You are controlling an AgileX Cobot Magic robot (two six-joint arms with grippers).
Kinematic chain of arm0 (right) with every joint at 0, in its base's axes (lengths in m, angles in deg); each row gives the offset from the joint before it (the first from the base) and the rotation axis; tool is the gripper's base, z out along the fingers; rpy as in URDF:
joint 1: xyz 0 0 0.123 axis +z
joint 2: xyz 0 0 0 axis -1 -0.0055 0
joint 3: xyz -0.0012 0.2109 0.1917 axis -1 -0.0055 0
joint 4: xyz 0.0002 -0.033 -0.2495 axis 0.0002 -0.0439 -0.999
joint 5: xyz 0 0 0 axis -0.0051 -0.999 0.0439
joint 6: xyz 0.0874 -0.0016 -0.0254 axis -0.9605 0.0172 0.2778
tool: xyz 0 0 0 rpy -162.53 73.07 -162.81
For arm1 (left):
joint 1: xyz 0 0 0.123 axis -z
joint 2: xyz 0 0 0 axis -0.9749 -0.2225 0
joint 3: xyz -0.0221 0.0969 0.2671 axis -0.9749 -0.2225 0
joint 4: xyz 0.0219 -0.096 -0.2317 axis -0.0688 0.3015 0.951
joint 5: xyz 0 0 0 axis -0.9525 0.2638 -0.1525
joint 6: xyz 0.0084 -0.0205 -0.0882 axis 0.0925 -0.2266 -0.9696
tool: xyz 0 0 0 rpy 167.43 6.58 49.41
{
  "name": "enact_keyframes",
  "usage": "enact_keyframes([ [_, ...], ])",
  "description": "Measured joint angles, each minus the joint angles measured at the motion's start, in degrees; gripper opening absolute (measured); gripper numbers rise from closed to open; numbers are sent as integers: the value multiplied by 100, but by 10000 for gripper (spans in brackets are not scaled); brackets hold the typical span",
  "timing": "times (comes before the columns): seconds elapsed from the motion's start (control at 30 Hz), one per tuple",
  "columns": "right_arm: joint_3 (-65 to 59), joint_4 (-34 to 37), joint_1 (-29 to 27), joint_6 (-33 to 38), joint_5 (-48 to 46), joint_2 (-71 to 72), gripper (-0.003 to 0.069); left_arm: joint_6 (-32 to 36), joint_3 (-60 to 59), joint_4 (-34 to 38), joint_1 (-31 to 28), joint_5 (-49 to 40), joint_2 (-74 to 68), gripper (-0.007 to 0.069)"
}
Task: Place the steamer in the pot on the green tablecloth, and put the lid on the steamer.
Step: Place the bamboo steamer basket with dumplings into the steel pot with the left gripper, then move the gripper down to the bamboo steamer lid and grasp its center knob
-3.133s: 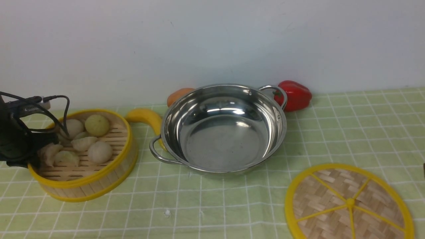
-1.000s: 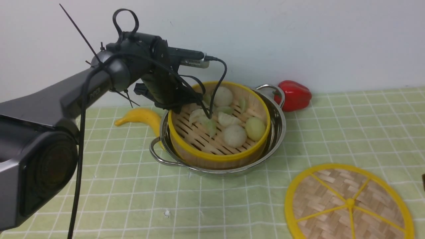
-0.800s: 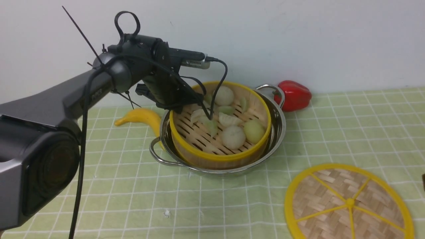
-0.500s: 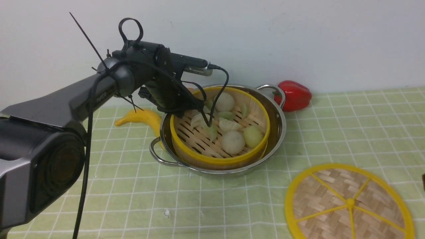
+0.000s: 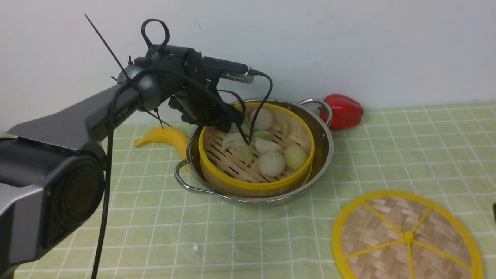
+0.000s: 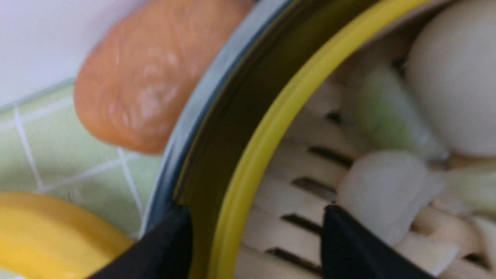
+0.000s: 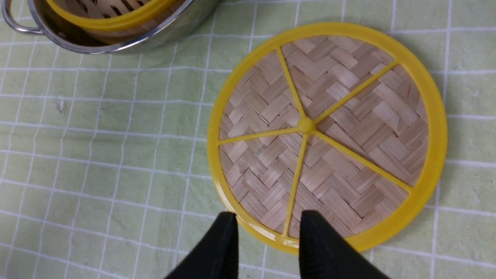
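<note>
**Lid next: right arm is nearer**

Right gripper (image 7: 268,215), jaws parted and empty, hovers over the robot-side rim of the lid (image 7: 329,135), which lies flat on the green tablecloth (image 5: 387,155). Farther and leftward, the steamer (image 5: 228,164) sits in the pot (image 5: 324,149). Left gripper (image 6: 255,211) is spread astride its rim, not pinching.

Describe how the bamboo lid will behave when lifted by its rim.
Probably light and stiff: the lid is thin weave braced by a thick rim and spokes. Gripped at one edge, it may tilt. Lying flat on the tablecloth, its rim could resist pinching.

Green white-gridded tablecloth (image 5: 407,147); yellow-rimmed lid (image 5: 407,235)
</note>
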Motion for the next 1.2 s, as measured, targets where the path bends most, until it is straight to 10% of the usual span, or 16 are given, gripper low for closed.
enact_keyframes([
  [0.7, 0, 1416, 144, 575, 194, -7, 242, -3, 1770, -117, 7, -2031, 212, 516],
  [0.9, 11, 2711, 1181, 1409, 295, -303, 242, -8, 1770, 614, 70, -2042, 910, 283],
  [1.2, 11, 1706, 2789, 699, 567, -642, 242, 285, 1770, 654, 220, -2048, 2548, -23],
])
